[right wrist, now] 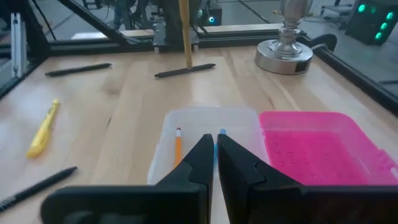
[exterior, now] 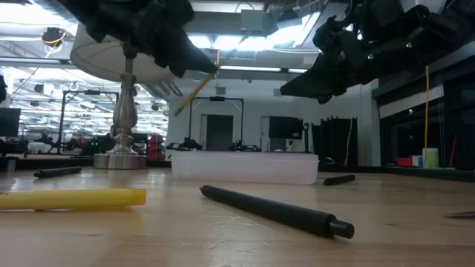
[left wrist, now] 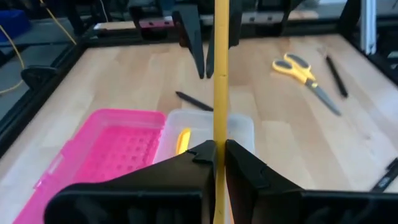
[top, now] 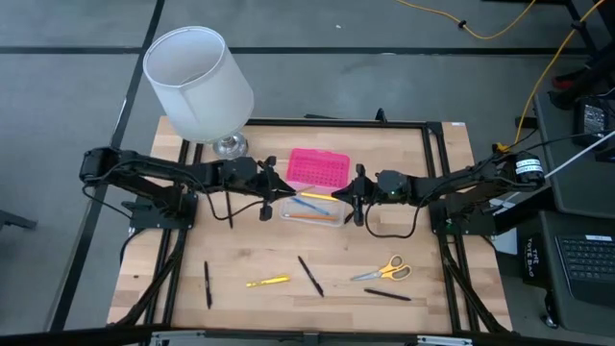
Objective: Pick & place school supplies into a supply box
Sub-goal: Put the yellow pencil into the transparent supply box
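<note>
- Nearest the low camera lie a yellow marker [exterior: 73, 198] and a black pen [exterior: 276, 212] on my pale wooden table [top: 423, 240], a bright workshop behind.
- My left gripper [left wrist: 215, 151] clenches a yellow pencil [left wrist: 221, 74] above the clear supply box [top: 314, 209], its long axis tilted, pointing towards my right arm.
- My right gripper [right wrist: 214, 144] hangs pinched shut, empty, over the box.
- Pink lid [top: 317, 168] lies beside the base; scissors [top: 382, 271] well apart.

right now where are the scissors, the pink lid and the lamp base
scissors [top: 382, 271], high view, near the pivot
pink lid [top: 318, 169], high view, middle of the dotted face
lamp base [right wrist: 285, 57], right wrist view, round metal foot
</note>
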`<control>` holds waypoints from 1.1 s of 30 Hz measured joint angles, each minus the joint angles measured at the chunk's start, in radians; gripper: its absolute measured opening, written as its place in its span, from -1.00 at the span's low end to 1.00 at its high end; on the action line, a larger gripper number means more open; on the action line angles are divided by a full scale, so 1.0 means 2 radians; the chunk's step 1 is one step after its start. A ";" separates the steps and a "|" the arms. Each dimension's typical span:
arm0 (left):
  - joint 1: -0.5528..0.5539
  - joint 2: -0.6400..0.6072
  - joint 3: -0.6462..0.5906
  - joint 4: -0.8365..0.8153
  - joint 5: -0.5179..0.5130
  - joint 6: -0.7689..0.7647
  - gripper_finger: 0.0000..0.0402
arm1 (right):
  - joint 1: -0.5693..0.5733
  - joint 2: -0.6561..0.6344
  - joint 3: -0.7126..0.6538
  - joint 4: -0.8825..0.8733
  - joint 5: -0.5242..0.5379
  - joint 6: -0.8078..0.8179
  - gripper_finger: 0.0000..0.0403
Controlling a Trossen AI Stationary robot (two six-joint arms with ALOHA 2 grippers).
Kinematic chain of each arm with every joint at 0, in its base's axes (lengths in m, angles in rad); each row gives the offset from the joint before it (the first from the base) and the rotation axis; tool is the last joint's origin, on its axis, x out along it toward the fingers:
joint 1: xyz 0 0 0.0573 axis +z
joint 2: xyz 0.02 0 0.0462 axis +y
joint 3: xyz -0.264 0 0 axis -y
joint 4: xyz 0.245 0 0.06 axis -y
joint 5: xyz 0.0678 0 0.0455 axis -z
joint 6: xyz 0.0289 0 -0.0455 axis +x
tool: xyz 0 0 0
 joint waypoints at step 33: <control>0.003 0.261 0.218 -0.185 0.004 0.020 -0.94 | 0.032 -0.089 0.000 -0.019 -0.102 -0.018 -0.86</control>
